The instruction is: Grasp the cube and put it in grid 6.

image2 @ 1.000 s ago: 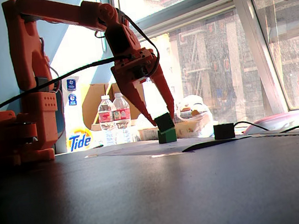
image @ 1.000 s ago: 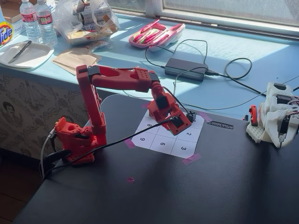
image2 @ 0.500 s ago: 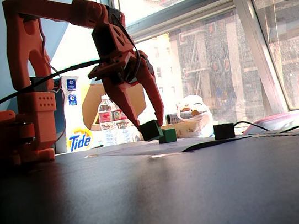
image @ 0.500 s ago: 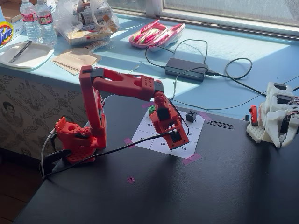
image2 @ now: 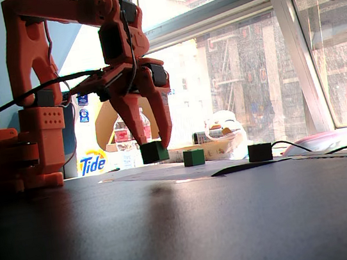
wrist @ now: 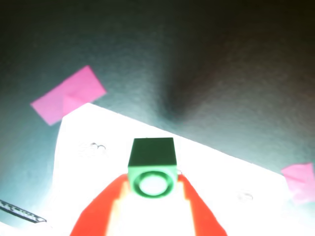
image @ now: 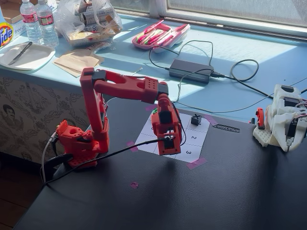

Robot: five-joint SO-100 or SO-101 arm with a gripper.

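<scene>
My red gripper [image2: 155, 148] is shut on the green cube [image2: 154, 152] and holds it just above the white numbered sheet [image2: 166, 172]. In the wrist view the cube [wrist: 152, 158] shows its dark ring mark between my red fingers [wrist: 103, 211], over the glaring white sheet [wrist: 83, 162], where no numbers can be read. In a fixed view from above, my gripper [image: 167, 145] hangs over the sheet's near middle part and hides the cube and the cell marked 6; only cells 2 [image: 193, 138] and 3 [image: 188, 153] read clearly.
A second green cube [image2: 193, 157] and a black X cube [image: 195, 119] sit on the sheet. Pink tape [wrist: 68, 95] holds its corners. A white device [image: 283, 120] stands at the right, and cables and a power brick [image: 191, 70] lie behind.
</scene>
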